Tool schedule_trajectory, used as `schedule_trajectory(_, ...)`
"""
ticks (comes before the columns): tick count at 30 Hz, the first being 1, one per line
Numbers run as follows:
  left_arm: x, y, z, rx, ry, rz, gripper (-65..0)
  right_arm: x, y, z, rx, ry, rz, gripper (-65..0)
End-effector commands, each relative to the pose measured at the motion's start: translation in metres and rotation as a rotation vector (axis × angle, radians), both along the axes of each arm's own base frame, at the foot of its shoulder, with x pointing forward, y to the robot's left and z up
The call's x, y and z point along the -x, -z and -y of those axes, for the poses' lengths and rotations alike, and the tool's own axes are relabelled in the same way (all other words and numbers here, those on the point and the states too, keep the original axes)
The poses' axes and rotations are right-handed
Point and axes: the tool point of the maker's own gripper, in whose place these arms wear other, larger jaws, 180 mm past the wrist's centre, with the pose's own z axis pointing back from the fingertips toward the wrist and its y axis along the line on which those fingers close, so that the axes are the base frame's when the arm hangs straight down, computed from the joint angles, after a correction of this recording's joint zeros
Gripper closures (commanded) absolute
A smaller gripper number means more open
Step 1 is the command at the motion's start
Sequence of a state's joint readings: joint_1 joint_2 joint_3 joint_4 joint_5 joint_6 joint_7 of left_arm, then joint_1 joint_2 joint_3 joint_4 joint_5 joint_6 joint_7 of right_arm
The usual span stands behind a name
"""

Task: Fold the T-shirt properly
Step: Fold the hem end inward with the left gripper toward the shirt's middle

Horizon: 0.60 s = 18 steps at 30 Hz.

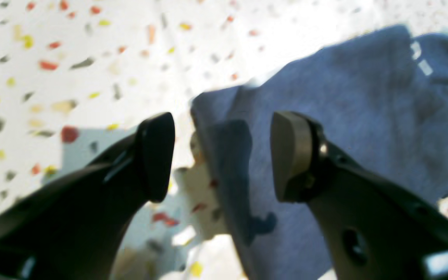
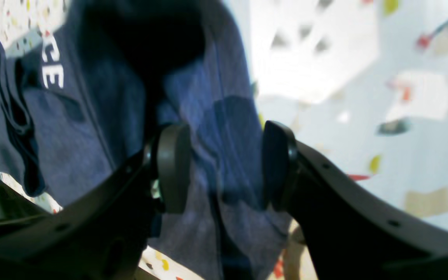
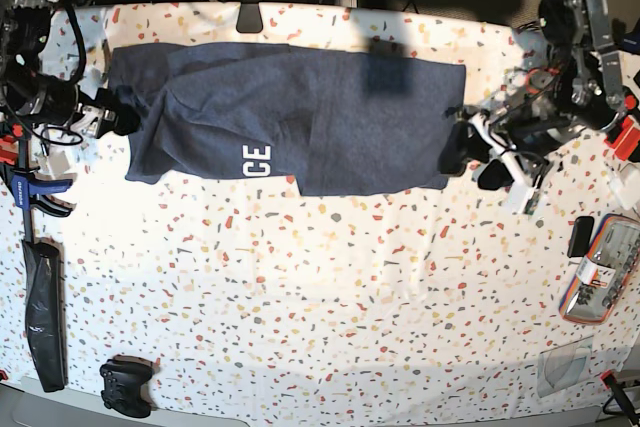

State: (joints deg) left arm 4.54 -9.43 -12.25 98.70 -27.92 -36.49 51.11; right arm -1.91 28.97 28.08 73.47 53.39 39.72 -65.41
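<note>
Left wrist view: the left gripper (image 1: 222,157) has its jaws apart, straddling an edge of the T-shirt (image 1: 348,116). Right wrist view: the right gripper (image 2: 224,167) is likewise spread around a fold. Base view: the shirt lies across the speckled table (image 3: 330,307) between both arms

T-shirt: the large heathered navy-blue cotton T-shirt (image 3: 300,112) lies spread across the far half of the speckled terrazzo-pattern table (image 3: 330,297).
Left gripper: (image 3: 468,152) at the shirt's right edge in the base view, jaws apart astride the hem.
Right gripper: (image 3: 118,112) at the shirt's left edge, jaws apart astride the cloth.
Black game controller: (image 3: 127,387) on the table's near left corner.
Blue-handled clamp: (image 3: 35,197) on the left table edge, nearer than the shirt.
</note>
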Motion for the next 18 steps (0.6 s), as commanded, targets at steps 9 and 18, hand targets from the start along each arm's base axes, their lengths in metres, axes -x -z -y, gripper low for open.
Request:
schedule_trajectory(9,0.009,-0.007,-0.023,-0.004,-0.031,0.064,-37.3,-0.006,0.002,0.012,0.029,0.013,-0.009,-30.5)
schedule_trajectory(18,0.007,-0.01,-0.023,0.004,-0.034,0.079,-37.3,0.009,0.016,-0.03,-0.153,-0.019,-0.082,-30.5)
